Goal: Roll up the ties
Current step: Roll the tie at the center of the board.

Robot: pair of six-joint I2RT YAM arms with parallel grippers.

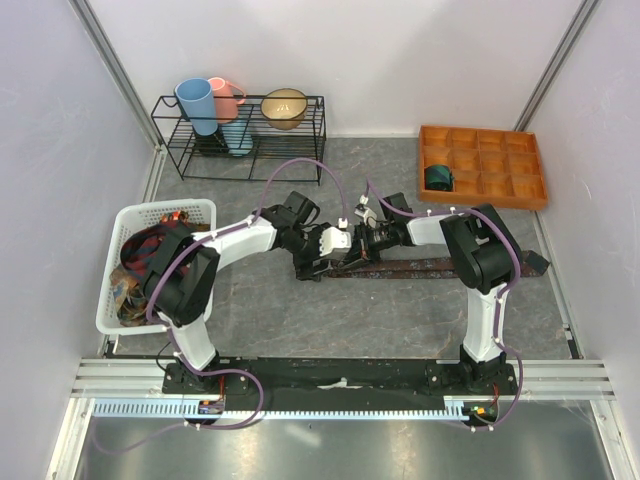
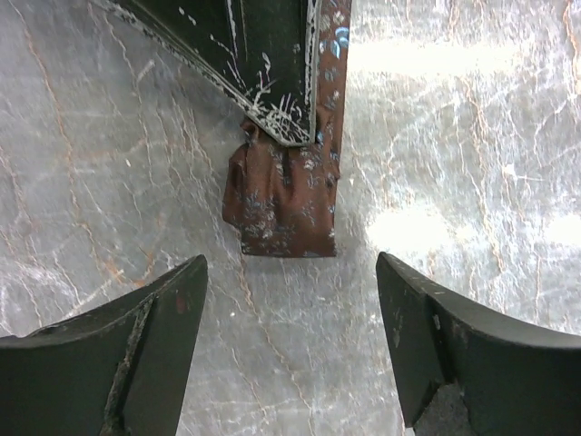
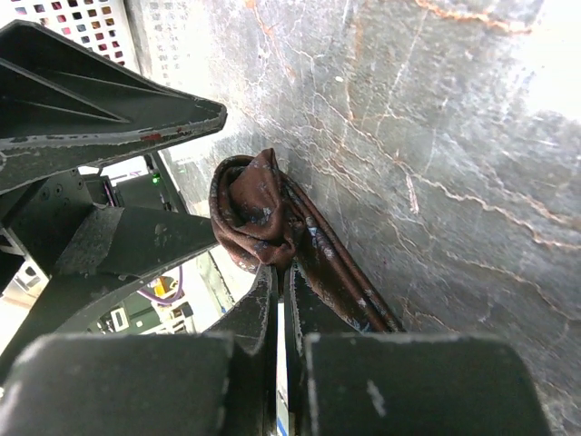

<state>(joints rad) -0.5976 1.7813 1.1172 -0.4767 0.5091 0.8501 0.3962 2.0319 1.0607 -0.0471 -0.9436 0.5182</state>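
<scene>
Centre of the grey marbled surface [image 1: 300,320]: maroon-brown tie [image 1: 420,267], stretched flat toward the right, its left end curled into a small loose roll. Right hand [image 3: 283,286]: pressed together, pinching the maroon-brown tie just behind that roll. Left hand [image 2: 290,272]: spread wide, gripping nothing, hovering just short of the curled end, bare surface between its fingers. At the left edge, white basket [image 1: 190,208] holding a heap of other ties [image 1: 140,265]. Far right, orange tray [image 1: 480,196] with a teal tie [image 1: 437,178], rolled, in a compartment of its left column. At the back, wire rack [image 1: 300,150] carrying cups [image 1: 195,103] and a bowl [image 1: 285,108].
</scene>
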